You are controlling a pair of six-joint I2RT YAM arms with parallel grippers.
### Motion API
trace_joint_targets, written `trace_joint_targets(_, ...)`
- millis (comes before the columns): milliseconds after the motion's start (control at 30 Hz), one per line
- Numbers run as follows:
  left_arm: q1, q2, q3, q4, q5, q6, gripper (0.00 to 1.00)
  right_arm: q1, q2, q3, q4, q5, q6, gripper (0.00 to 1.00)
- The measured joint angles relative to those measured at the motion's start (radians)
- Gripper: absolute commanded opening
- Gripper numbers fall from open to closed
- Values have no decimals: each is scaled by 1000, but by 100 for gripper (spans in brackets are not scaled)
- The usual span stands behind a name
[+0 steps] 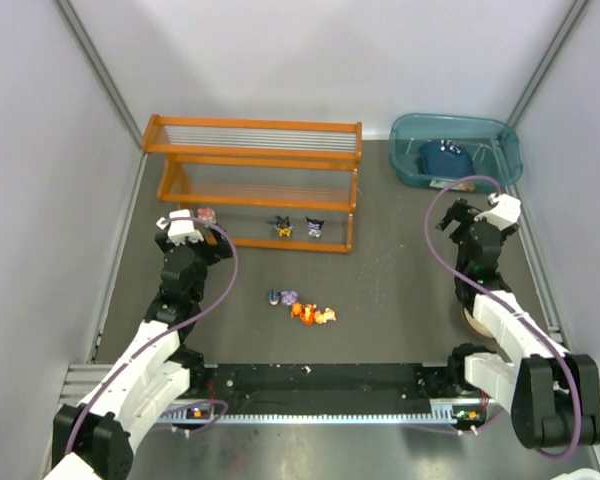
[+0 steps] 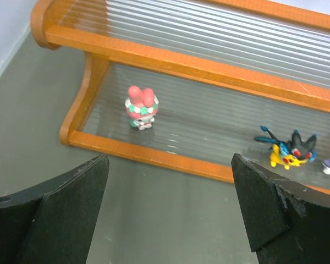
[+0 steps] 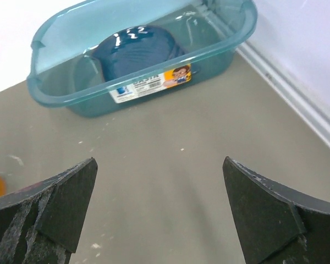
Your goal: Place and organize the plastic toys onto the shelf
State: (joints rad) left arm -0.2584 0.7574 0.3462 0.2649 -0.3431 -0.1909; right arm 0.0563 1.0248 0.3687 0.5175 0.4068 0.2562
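The left gripper hung before the shelf, its fingers spread wide, gripping and touching nothing. On the lowest tier stood a pink figurine and, further right, a yellow-and-black figurine. More toys lay loose on the table. The right gripper, spread just as wide and empty, faced the teal bin. Its label bore a cartoon face and print too small to read.

Toys on shelf (lowest tier), bin right
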Motion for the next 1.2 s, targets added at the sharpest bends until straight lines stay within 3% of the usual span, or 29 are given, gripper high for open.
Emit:
trace_joint_targets(300, -107, -126, 25, -187, 9, -99, 99, 1, -19, 143, -406, -225, 186, 99)
trace_joint_targets(400, -227, -103, 56, -225, -16, -112, 99, 8, -14, 144, -465, -303, 210, 99)
trace_joint_targets(533, -424, -117, 58, -277, -71, -146, 99, 21, -30, 144, -514, -388, 235, 99)
trace_joint_targets(833, -637, -240, -39, -299, -154, -254, 99, 23, -126, 141, -542, -455, 234, 99)
trace_joint_targets(1200, -904, -115, -64, -287, -289, -314, 99, 23, -130, 109, -563, -486, 216, 99)
